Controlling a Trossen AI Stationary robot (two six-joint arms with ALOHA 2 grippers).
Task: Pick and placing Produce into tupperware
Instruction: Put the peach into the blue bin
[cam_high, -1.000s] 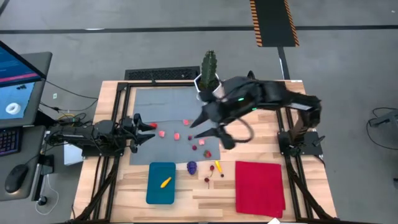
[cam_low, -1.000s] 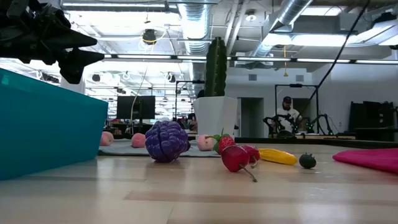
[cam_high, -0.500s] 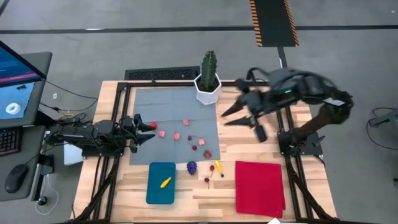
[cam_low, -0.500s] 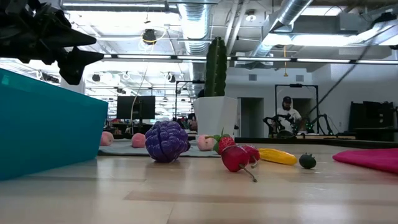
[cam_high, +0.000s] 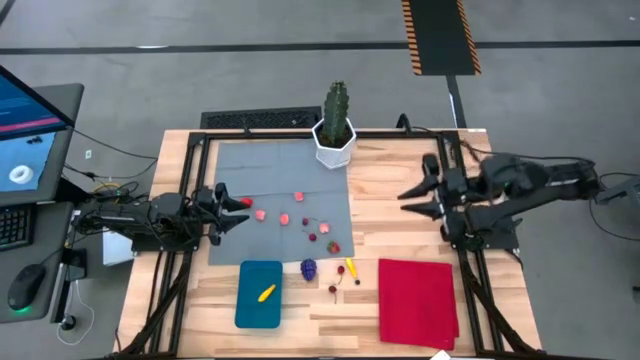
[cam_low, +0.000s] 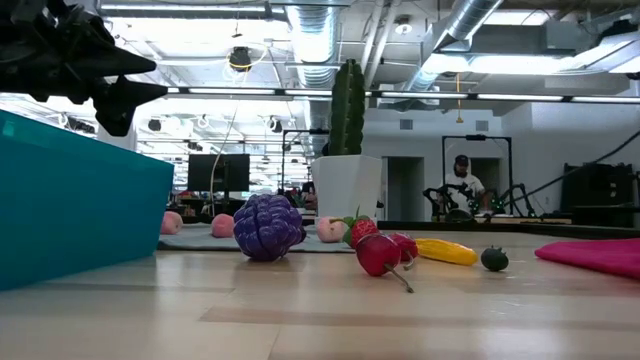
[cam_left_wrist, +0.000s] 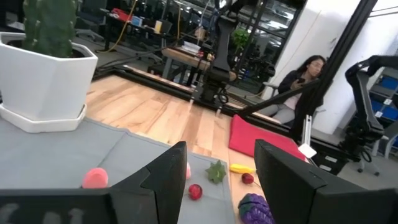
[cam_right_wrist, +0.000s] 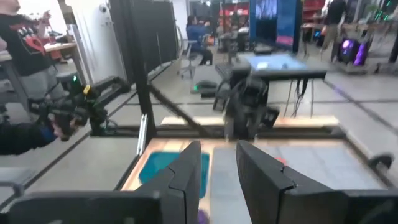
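Observation:
The teal tupperware (cam_high: 259, 294) sits at the table's near edge with one yellow piece (cam_high: 265, 293) inside. Several produce pieces lie loose: pink ones (cam_high: 284, 218) on the grey mat, a purple grape bunch (cam_high: 309, 268), a yellow piece (cam_high: 350, 268), a strawberry (cam_low: 378, 250) and cherries (cam_high: 333, 289). My left gripper (cam_high: 240, 205) hovers open and level at the mat's left edge, with nothing between its fingers (cam_left_wrist: 168, 180). My right gripper (cam_high: 408, 202) hangs near the table's right side, far from the produce. It is open by a narrow gap and empty.
A green cactus in a white pot (cam_high: 335, 130) stands at the mat's far edge. A red cloth (cam_high: 417, 302) lies at the near right. Black frame rails run along both sides of the table. A person (cam_left_wrist: 298, 81) sits beyond the table.
My right gripper has drawn back fast from above the mat beside the cactus toward the table's right edge, sinking and levelling out, with nothing in it. The produce and the tupperware have stayed where they were.

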